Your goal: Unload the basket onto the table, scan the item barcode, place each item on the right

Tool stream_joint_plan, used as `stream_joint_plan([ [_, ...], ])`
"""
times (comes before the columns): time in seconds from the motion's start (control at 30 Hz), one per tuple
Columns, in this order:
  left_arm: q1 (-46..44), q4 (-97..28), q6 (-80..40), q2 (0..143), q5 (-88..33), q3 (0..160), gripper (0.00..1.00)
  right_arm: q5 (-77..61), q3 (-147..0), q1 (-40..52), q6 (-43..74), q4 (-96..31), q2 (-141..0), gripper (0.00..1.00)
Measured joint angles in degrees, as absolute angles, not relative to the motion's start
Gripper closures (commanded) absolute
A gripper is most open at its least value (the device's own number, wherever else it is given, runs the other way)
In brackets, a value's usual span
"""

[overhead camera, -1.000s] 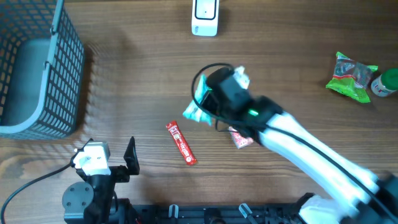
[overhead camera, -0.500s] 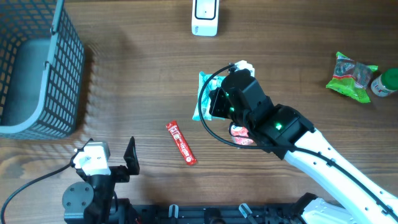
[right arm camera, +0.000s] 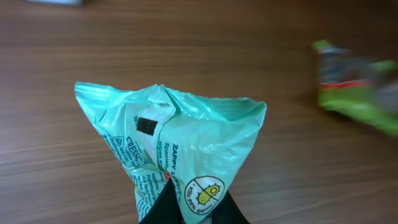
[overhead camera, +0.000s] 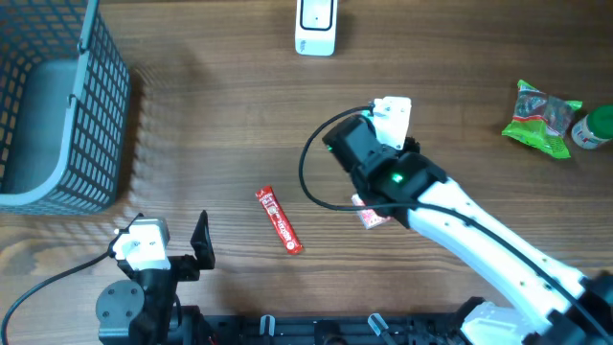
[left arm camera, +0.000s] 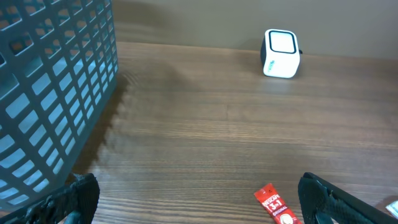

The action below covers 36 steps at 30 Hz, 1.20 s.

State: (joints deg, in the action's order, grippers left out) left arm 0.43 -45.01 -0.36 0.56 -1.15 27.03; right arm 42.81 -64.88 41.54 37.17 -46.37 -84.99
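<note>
The right gripper's (right arm camera: 189, 208) jaws were pinched together on the bottom corner of the green packet (right arm camera: 180, 137). The packet fanned away from them, its long axis continuing the fingers' line and its printed face toward the wrist camera. The scanner (overhead camera: 316, 27) lay well beyond, toward the far edge and slightly left. The left gripper (left arm camera: 202, 202) stood wide apart and empty, farther off.
</note>
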Motion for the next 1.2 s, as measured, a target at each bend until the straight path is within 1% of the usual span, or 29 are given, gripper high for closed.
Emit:
stream_joint_plan([
  [0.2,0.43,-45.01,-0.36,0.56,-1.15,27.03,0.00,55.68,-64.62,41.54,36.53,-45.84,-92.64,0.96],
  [0.37,0.40,-45.01,-0.36,0.56,-1.15,27.03,0.00,66.78,-64.58,41.54,33.69,-41.04,-104.64,0.96],
  [0.5,0.40,-45.01,-0.36,0.56,-1.15,27.03,0.00,70.43,-64.36,42.15,30.65,-39.07,-113.54,0.96],
  [0.63,0.40,-45.04,-0.36,0.56,-1.15,27.03,0.00,71.20,-63.83,44.75,29.61,-38.50,-115.07,0.96],
  [0.73,0.43,-45.04,-0.36,0.56,-1.15,27.03,0.00,68.47,-63.86,49.28,26.70,-35.86,-115.07,0.96],
  [0.87,0.43,-45.01,-0.36,0.56,-1.15,27.03,0.00,58.35,-63.94,53.78,22.39,-32.58,-115.07,0.96],
  [1.0,0.40,-45.01,-0.36,0.56,-1.15,27.03,0.00,51.64,-64.34,54.46,20.88,-32.56,-114.37,0.96],
  [1.2,0.40,-45.04,-0.36,0.56,-1.15,27.03,0.00,42.61,-64.51,53.43,20.34,-34.33,-109.40,0.96],
])
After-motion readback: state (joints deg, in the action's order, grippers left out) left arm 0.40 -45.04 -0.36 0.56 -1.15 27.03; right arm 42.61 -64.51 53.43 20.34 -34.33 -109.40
